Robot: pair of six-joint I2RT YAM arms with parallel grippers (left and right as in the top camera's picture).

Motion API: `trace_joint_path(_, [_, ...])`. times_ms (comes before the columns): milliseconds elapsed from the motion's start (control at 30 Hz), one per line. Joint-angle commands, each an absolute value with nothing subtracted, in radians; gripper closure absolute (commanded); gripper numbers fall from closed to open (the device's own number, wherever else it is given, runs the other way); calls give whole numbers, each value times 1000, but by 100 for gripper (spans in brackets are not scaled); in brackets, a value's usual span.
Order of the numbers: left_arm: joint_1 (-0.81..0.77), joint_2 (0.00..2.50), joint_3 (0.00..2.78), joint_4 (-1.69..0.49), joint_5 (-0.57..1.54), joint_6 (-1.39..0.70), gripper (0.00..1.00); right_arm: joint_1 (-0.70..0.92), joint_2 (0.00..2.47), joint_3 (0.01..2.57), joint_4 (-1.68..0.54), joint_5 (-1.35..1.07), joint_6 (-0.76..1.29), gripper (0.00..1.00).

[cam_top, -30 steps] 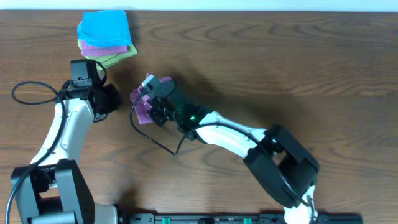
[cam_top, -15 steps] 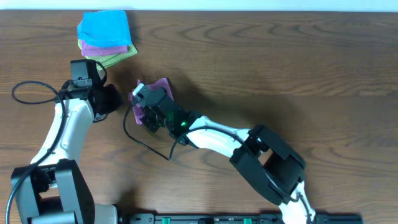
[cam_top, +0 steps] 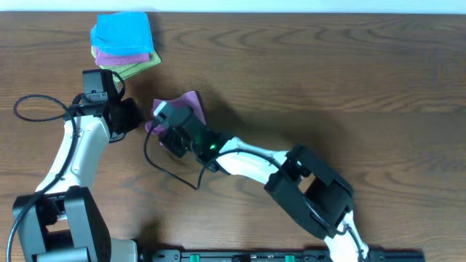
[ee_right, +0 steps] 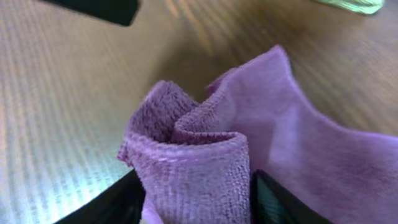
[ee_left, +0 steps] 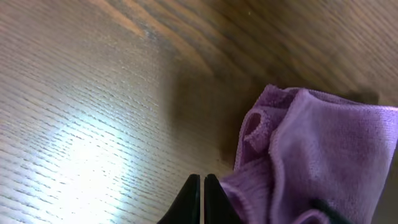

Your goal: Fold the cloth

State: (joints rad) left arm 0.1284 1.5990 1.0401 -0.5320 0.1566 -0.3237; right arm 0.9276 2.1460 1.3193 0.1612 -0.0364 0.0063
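My right claw (ee_right: 196, 190) is opening around the cloth (ee_right: 267, 124), which lies bunched left of centre on the bench (cam_top: 328, 73), its long axis running near-left to far-right and its corner pointing far. My left claw (ee_left: 203, 198) is pressed together just beside it. Since a second ago the right claw has slid nearer.

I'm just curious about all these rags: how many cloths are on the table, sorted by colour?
Blue cloth: 1
Purple: 2, the lone cloth and the stacked purple cloth
Green cloth: 1
Total: 4
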Motion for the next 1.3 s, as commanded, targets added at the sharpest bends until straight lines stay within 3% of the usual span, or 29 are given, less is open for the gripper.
trace_joint_path(0, [144, 1592, 1036, -527, 152, -315, 94, 945, 2139, 1343, 148, -65, 4, 40])
trace_joint_path(233, [199, 1591, 1037, -519, 187, -318, 94, 946, 2079, 1343, 114, -64, 11, 32])
trace_joint_path(367, [233, 1591, 1037, -519, 236, -318, 94, 946, 2049, 1343, 64, -107, 41, 19])
trace_joint_path(1267, [237, 1561, 1037, -495, 263, -321, 94, 951, 2140, 1343, 56, -219, 97, 16])
